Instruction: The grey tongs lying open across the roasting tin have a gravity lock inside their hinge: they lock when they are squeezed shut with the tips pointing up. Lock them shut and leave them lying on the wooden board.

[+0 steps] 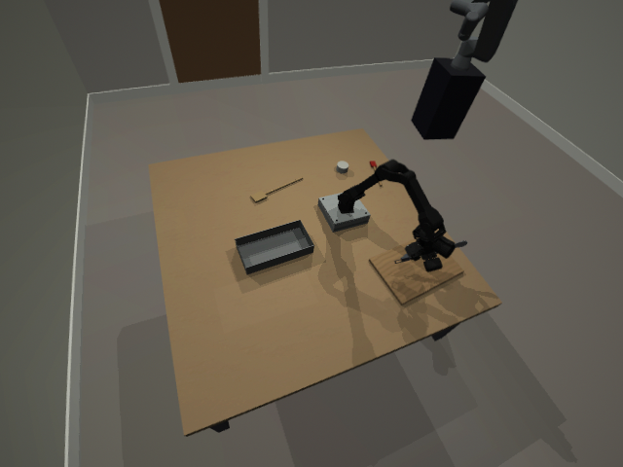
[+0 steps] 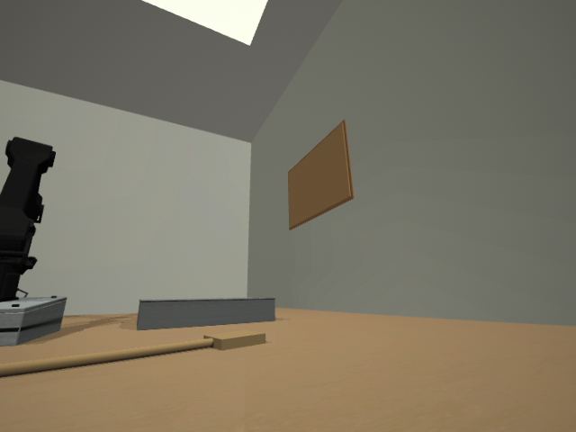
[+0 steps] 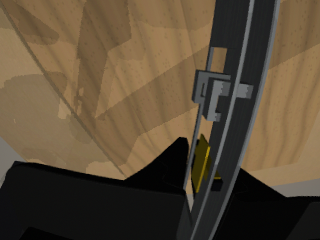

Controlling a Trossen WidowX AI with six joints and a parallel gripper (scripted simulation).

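The grey tongs [image 1: 461,244] [image 3: 256,55] are squeezed between the fingers of my gripper [image 1: 423,256] [image 3: 188,146], which is shut on them. Their arms lie close together in the wrist view, with a small grey catch piece beside them. They are held lengthwise over the wooden board [image 1: 402,294] [image 3: 165,40], one end sticking out past the board's far right edge in the top view. Whether they touch the board and whether the lock inside the hinge is set cannot be told. The roasting tin [image 1: 277,262] [image 2: 204,314] stands empty on the table.
A wooden spatula-like tool [image 1: 259,197] [image 2: 241,340] lies behind the tin. A white round piece [image 1: 342,166] and a small red-ended tool [image 1: 373,163] lie at the back, beyond the arm's grey base [image 1: 347,221] [image 2: 40,320]. The table edge [image 1: 483,309] runs near the board.
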